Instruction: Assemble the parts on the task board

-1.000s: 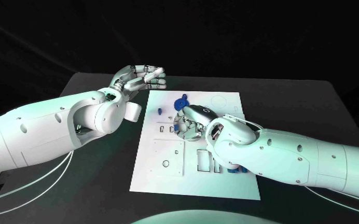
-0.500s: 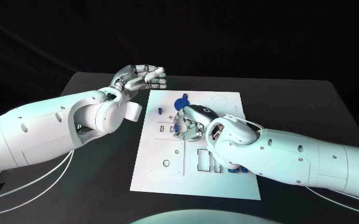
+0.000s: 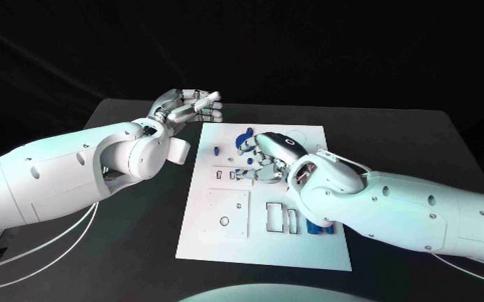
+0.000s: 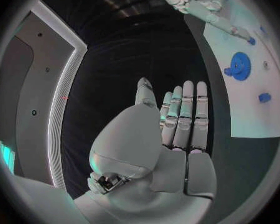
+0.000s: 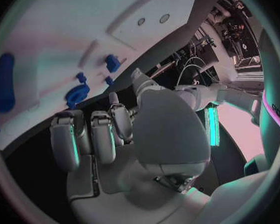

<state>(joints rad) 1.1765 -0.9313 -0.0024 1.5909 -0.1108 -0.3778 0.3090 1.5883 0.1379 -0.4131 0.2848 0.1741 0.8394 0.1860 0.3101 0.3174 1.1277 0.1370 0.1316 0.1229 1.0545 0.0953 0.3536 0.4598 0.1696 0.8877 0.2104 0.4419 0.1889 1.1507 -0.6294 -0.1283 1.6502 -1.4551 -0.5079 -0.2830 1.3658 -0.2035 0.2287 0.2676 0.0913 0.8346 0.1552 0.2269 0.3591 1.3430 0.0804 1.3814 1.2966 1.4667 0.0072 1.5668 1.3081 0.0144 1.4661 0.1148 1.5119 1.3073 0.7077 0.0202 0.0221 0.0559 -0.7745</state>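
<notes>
The white task board [image 3: 217, 235] lies in the middle of the black table. My right hand [image 3: 264, 155] is low over its far half, fingers curled down, and I see nothing in them. A round blue disc [image 3: 244, 137] lies just beyond this hand, also visible as the blue disc [image 4: 239, 65]. A small blue part [image 3: 217, 150] sits to its left. In the right wrist view a blue ring [image 5: 77, 93] and a small blue block [image 5: 112, 63] lie past the curled fingers [image 5: 102, 137]. My left hand [image 3: 187, 106] hovers off the board's far left corner, holding nothing, fingers [image 4: 185, 115] straight.
More blue parts [image 3: 319, 228] lie at the board's near right, beside several rectangular slots [image 3: 280, 217]. A long blue part [image 5: 4, 82] lies on the board [image 5: 47, 30]. Bare black table [image 3: 131, 246] surrounds the board.
My right hand has moved toward the board's far side, nearer the blue disc, uncovering a small blue part near the board's middle. The left hand has stayed where it was.
</notes>
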